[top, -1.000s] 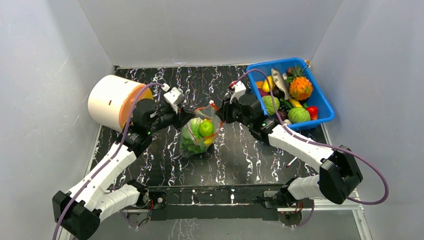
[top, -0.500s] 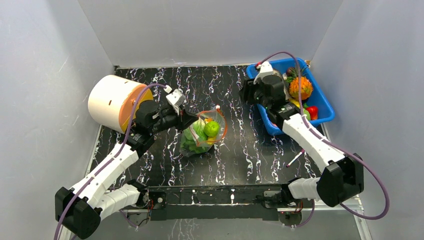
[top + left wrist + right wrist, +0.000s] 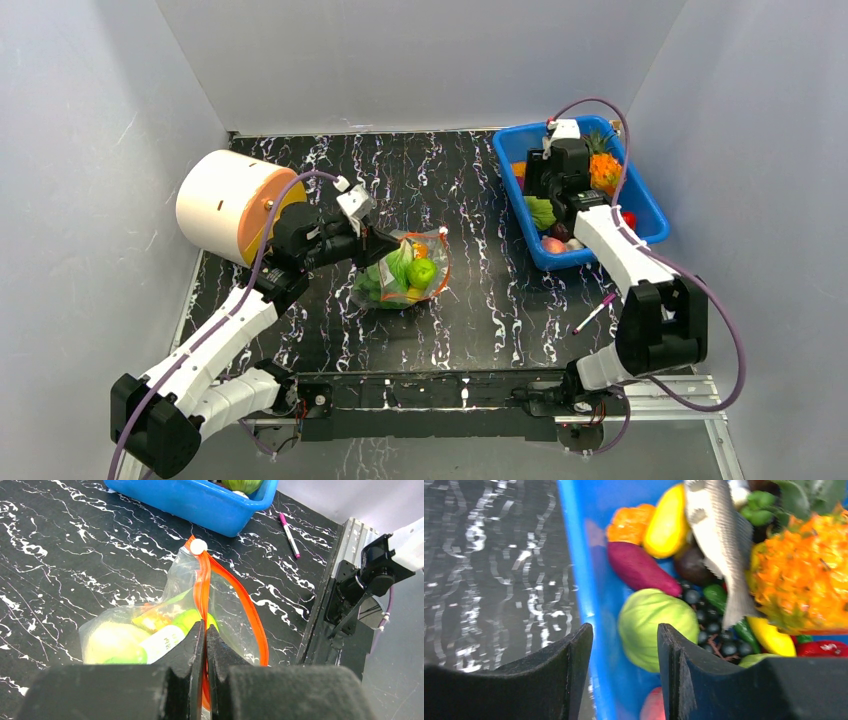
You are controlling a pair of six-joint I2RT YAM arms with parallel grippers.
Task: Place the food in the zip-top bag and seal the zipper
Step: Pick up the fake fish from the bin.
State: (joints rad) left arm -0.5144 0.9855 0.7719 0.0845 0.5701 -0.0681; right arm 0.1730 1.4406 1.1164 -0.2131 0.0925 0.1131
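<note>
The clear zip-top bag (image 3: 405,272) lies mid-table with green and yellow food (image 3: 421,272) inside it. My left gripper (image 3: 385,243) is shut on the bag's mouth. In the left wrist view its fingertips (image 3: 205,626) pinch the red-orange zipper (image 3: 240,595) near one end. The white slider (image 3: 198,546) sits at the far end, and the mouth gapes open between them. My right gripper (image 3: 548,192) hovers over the blue bin's left side, open and empty (image 3: 625,630). Below it lies more food: a green cabbage (image 3: 651,620), a purple sweet potato (image 3: 641,570) and a fish (image 3: 719,535).
The blue bin (image 3: 640,205) stands at the back right, with its left wall (image 3: 579,555) under my right jaws. A big white-and-orange cylinder (image 3: 225,205) lies at the left behind my left arm. A pink marker (image 3: 593,313) rests near the right front.
My right gripper opened, left the bag's mouth and swung right to over the blue bin. My left gripper kept its hold, and the bag shifted slightly toward the front.
</note>
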